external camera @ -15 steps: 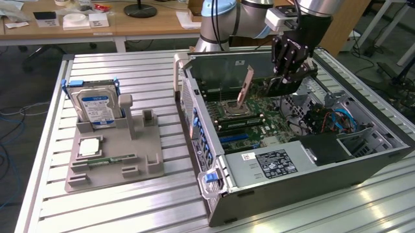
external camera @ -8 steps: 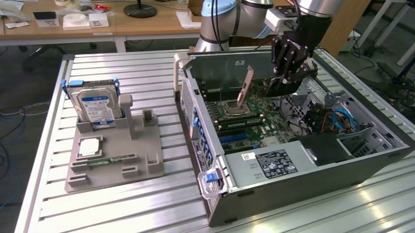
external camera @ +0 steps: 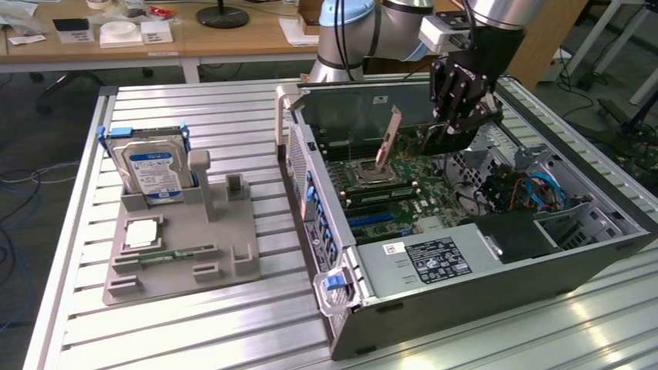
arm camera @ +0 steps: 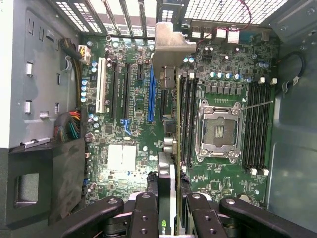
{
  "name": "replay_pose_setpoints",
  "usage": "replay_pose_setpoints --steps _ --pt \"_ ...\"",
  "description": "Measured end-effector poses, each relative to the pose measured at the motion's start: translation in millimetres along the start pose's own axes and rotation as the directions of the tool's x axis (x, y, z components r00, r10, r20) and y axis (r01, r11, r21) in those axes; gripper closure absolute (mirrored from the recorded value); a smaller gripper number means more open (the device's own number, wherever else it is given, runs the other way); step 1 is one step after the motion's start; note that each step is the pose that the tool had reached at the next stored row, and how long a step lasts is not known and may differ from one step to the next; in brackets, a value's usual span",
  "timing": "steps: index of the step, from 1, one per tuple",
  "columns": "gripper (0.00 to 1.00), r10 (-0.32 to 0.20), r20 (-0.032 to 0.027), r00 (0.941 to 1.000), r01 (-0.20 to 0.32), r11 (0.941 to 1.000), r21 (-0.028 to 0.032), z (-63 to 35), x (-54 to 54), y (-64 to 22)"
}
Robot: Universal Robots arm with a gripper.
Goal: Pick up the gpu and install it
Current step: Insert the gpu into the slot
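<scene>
The gpu [external camera: 389,142] is held inside the open case [external camera: 494,285], above the motherboard [external camera: 396,193], and is gripped at one end by the hand [external camera: 449,131]. The hand is closed on the gpu, with a finger pressed on each face of the card. The silver bracket is seen at the far end from the hand, tilted in the exterior view.

In the wrist view the gpu [arm camera: 171,124] is seen edge-on, running from the hand [arm camera: 169,198] to the bracket near the case's rear grille. It is lined up just beside the blue slot [arm camera: 150,94], between that slot and the CPU socket [arm camera: 218,129]. Whether the card edge touches a slot cannot be told.

A power supply [external camera: 432,258] is seen at the near end of the case. The arm [external camera: 483,31] comes down into the case from above.

On the desk [external camera: 206,331], towards the exterior view's left and well apart from the case, a grey holder [external camera: 180,247] is placed. A hard drive [external camera: 152,166] is stood upright in it, and a memory stick [external camera: 169,253] is laid flat on it.
</scene>
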State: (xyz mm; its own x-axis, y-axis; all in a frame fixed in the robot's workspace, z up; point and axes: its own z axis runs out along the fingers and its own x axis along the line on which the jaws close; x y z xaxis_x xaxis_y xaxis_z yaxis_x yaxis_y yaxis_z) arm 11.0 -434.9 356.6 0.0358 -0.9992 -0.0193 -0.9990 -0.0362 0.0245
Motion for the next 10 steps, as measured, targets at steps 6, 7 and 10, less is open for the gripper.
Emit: replay_pose_setpoints --steps 6,7,10 --pt "0.73 0.0 -0.0001 1.0 0.0 1.0 0.0 0.9 0.0 0.0" --pt "0.73 0.0 -0.0001 1.0 0.0 1.0 0.0 0.9 0.0 0.0" --pt "0.73 0.0 0.0001 1.0 0.0 1.0 0.0001 1.0 0.0 0.0"
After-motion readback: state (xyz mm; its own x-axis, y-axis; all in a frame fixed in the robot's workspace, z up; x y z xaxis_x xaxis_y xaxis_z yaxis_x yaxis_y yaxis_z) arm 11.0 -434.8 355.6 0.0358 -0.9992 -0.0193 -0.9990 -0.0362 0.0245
